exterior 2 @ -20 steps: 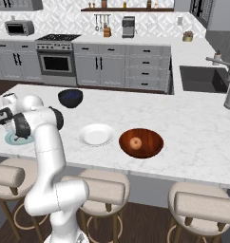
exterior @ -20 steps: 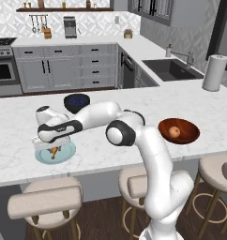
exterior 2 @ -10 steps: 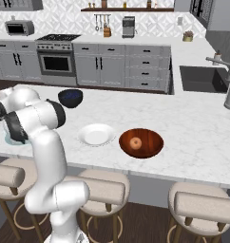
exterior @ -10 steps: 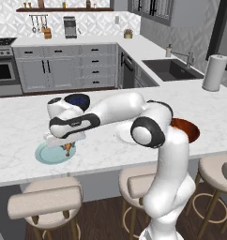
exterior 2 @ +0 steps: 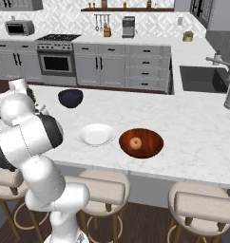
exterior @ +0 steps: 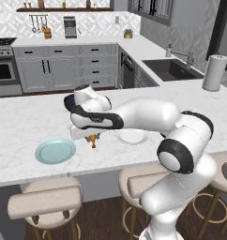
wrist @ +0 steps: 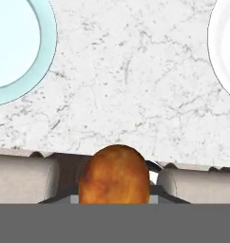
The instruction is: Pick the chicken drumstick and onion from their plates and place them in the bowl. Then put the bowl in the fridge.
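Orange-brown chicken drumstick [exterior: 93,139] clamped in the hand [exterior: 93,137], hanging bone-end down just above the marble tabletop [exterior: 21,126]. Held over bare marble between the two plates: pale blue-green plate [exterior: 55,151] to one side, white plate [exterior: 132,136] to the other, both bare. Seen from the hand camera as a rounded meaty end [wrist: 114,175] low in the middle, blue-green plate [wrist: 14,47] at upper left, white plate [wrist: 224,45] at upper right, veined marble [wrist: 126,80] between. Reddish-brown wooden bowl [exterior 2: 141,142] on the tabletop just beside the white plate [exterior 2: 96,135] in the right base view, with the small orange-tan onion [exterior 2: 135,143] lying inside it. Dark blue-black bowl [exterior 2: 70,98] farther back on the same tabletop, well apart from the wooden one. Paper towel roll [exterior: 214,72] upright near the sink [exterior: 170,69].
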Robot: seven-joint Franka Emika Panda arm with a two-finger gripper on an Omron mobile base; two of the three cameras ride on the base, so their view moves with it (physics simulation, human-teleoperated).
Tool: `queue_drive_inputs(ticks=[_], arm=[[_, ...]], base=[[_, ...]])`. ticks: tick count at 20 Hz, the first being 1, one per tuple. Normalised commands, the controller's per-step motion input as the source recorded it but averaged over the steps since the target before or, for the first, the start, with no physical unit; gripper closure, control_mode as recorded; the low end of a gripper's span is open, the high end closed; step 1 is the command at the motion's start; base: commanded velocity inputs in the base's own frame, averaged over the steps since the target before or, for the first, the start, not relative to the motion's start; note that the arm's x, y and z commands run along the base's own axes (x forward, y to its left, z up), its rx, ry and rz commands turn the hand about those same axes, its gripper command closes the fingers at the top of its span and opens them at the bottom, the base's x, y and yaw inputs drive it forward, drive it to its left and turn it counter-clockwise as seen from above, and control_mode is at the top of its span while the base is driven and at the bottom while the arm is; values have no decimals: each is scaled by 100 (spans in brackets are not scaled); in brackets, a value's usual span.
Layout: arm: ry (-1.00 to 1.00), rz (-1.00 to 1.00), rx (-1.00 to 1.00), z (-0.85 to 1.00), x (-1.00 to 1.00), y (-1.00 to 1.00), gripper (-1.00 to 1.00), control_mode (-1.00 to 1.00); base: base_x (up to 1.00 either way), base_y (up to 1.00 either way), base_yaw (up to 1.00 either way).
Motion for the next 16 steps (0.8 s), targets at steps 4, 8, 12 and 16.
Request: queue_drive_inputs(ticks=[4, 8, 12, 16], arm=[[4, 0, 0, 29, -8, -100, 100, -100], [0, 0, -2, 43, -28, -100, 100, -100], [0, 0, 0, 29, -18, -100, 100, -100], [0, 0, 0, 4, -5, -100, 100, -100]], base=[[0, 0, 0], [0, 0, 0], [0, 0, 0], [0, 0, 0]])
